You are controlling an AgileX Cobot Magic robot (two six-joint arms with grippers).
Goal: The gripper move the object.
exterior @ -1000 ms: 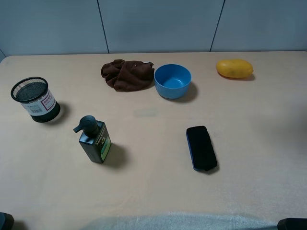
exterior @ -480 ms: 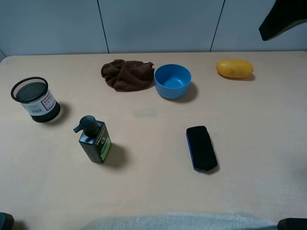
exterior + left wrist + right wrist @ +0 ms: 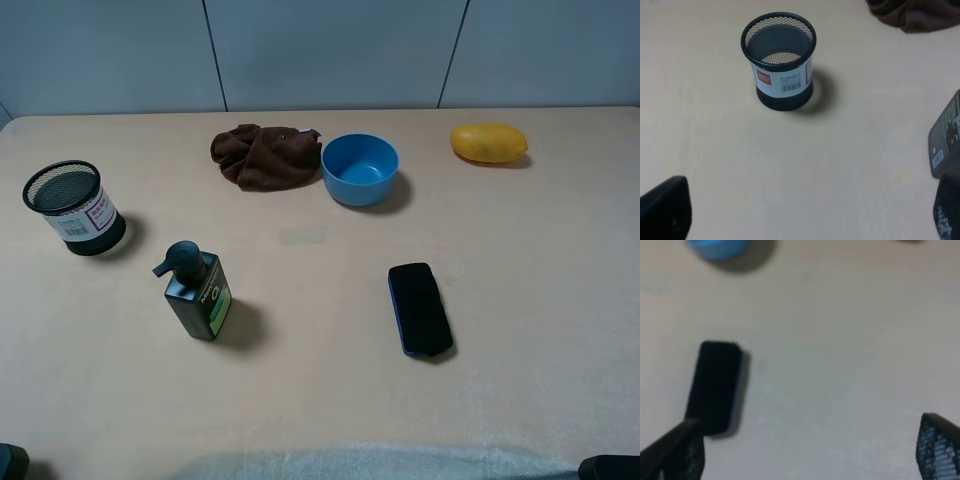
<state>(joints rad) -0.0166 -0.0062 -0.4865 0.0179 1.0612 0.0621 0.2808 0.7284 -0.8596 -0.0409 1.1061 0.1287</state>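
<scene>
The blue bowl (image 3: 360, 168) stands upright and empty at the back middle of the table, next to a brown cloth (image 3: 265, 155). Its edge shows, blurred, in the right wrist view (image 3: 717, 247). My right gripper (image 3: 807, 452) is open and empty, high over the table near the front, with the black phone (image 3: 715, 385) by one finger (image 3: 675, 457). My left gripper (image 3: 805, 215) is open and empty, facing the mesh cup (image 3: 780, 60). Both grippers are far from the bowl. In the high view only dark bits of the arms show at the bottom corners.
A yellow oval fruit (image 3: 488, 142) lies at the back right. The black phone (image 3: 419, 308) lies right of the middle. A dark pump bottle (image 3: 195, 292) stands front left and the black mesh cup (image 3: 72, 207) stands at the far left.
A dark shape that showed at the top right corner half a second ago is gone. The bowl and the other things have not moved.
</scene>
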